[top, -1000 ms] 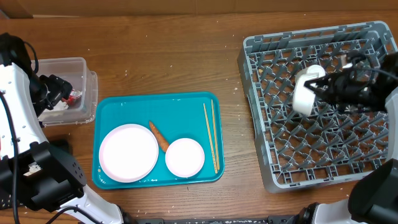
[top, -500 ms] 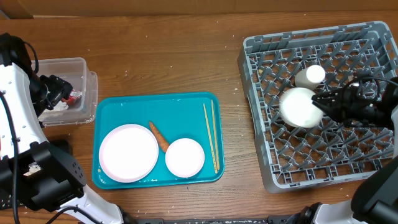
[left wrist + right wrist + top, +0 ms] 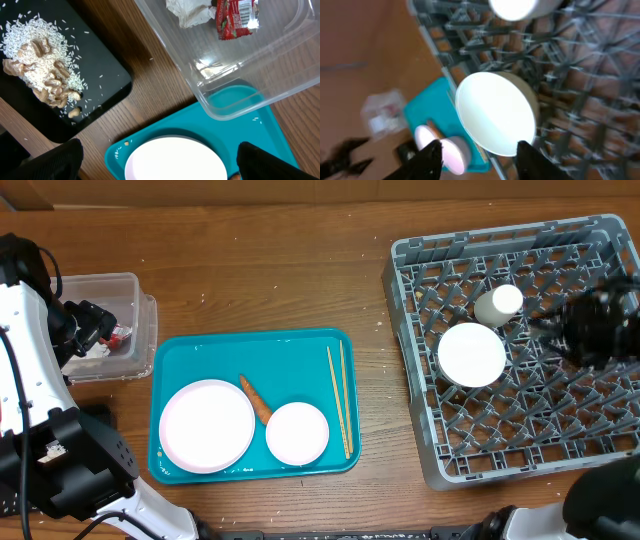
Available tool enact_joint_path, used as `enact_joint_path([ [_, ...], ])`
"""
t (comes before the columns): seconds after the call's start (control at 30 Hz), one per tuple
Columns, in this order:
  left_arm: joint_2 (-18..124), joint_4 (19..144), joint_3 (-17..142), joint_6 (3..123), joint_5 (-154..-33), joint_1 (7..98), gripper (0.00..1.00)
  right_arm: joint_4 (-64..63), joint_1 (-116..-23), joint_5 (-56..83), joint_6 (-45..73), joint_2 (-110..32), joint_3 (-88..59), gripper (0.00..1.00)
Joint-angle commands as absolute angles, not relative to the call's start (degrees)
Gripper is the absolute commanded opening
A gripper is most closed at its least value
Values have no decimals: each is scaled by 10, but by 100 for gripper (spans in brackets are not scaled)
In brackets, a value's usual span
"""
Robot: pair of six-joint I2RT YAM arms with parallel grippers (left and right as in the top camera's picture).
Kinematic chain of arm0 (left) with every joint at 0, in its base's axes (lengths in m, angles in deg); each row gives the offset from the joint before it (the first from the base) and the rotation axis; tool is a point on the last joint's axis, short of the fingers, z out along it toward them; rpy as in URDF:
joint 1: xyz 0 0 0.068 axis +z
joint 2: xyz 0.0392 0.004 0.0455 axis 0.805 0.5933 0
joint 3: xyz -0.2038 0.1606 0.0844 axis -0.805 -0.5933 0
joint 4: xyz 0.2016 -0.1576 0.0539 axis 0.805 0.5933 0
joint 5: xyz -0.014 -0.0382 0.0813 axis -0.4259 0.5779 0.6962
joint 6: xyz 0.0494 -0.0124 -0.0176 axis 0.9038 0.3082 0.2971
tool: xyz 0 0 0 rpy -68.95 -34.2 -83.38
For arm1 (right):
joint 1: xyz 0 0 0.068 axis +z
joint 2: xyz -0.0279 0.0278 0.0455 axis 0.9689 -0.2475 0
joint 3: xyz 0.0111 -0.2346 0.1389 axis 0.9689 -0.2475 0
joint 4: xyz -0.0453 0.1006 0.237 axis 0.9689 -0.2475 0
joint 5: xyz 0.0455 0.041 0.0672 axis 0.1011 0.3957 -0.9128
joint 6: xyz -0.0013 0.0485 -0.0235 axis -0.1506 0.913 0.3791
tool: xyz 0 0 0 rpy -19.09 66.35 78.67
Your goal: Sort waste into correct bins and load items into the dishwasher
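A teal tray [image 3: 190, 350] holds a large white plate [image 3: 207, 426], a small white bowl [image 3: 297, 433], a carrot piece [image 3: 255, 398] and a pair of chopsticks [image 3: 338, 400]. The grey dish rack [image 3: 410, 270] holds a white cup [image 3: 498, 304] and a white bowl [image 3: 472, 354]. My right gripper [image 3: 565, 332], blurred, is open and empty just right of that bowl [image 3: 495, 112]; its fingers [image 3: 480, 162] stand apart from it. My left gripper [image 3: 90, 322] is open and empty over the clear bin [image 3: 120, 290]; in the left wrist view its fingers [image 3: 160, 167] straddle the plate [image 3: 175, 160].
The clear bin [image 3: 270, 75] holds a crumpled tissue [image 3: 187, 11] and a red wrapper [image 3: 235, 17]. A black tray [image 3: 105, 75] with rice and food scraps [image 3: 42, 65] lies beside it. Bare wood table lies between tray and rack.
My right gripper lowered the white bowl into the rack beside the cup, let it go and pulled back to the right. The left arm has not moved.
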State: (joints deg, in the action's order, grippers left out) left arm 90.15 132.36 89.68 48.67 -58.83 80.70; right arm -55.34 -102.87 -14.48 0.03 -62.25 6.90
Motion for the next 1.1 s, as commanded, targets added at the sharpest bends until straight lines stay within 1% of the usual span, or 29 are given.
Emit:
enact_joint_path([
  [0.0, 904, 1319, 908, 481, -581, 806, 100, -549, -910, 78, 116, -605, 114, 54],
  [0.03, 904, 1317, 908, 481, -581, 806, 100, -547, -883, 116, 139, -608, 113, 54],
  [0.07, 904, 1315, 908, 481, -581, 806, 100, -544, -823, 165, 170, -616, 111, 54],
  [0.17, 904, 1313, 908, 481, -581, 806, 100, -517, -699, 234, 220, -645, 106, 54],
  [0.2, 904, 1313, 908, 481, -581, 806, 100, -511, -672, 259, 237, -658, 106, 54],
  [0.27, 904, 1313, 908, 481, -581, 806, 100, -503, -638, 281, 260, -680, 106, 57],
  [0.33, 904, 1313, 908, 481, -581, 806, 100, -502, -609, 298, 288, -721, 106, 57],
  [0.37, 904, 1313, 908, 481, -581, 806, 100, -511, -605, 324, 319, -748, 106, 57],
  [0.53, 904, 1313, 908, 481, -581, 806, 100, -511, -607, 325, 320, -776, 106, 56],
  [0.6, 904, 1312, 908, 481, -581, 806, 100, -508, -607, 321, 320, -782, 106, 50],
  [0.67, 904, 1309, 908, 481, -581, 806, 100, -506, -607, 321, 320, -787, 106, 35],
  [0.7, 904, 1308, 908, 481, -581, 806, 100, -506, -607, 321, 321, -788, 106, 20],
  [0.77, 904, 1308, 908, 481, -581, 806, 100, -507, -607, 318, 325, -787, 107, 4],
  [0.83, 904, 1308, 908, 481, -581, 806, 100, -512, -608, 305, 324, -786, 112, 4],
  [0.97, 904, 1308, 908, 481, -581, 806, 100, -575, -641, 287, 323, -762, 168, 4],
  [1.03, 904, 1308, 908, 481, -581, 806, 100, -595, -666, 261, 298, -746, 203, 4],
  [1.07, 904, 1308, 908, 481, -581, 806, 100, -596, -684, 227, 263, -734, 222, 4],
])
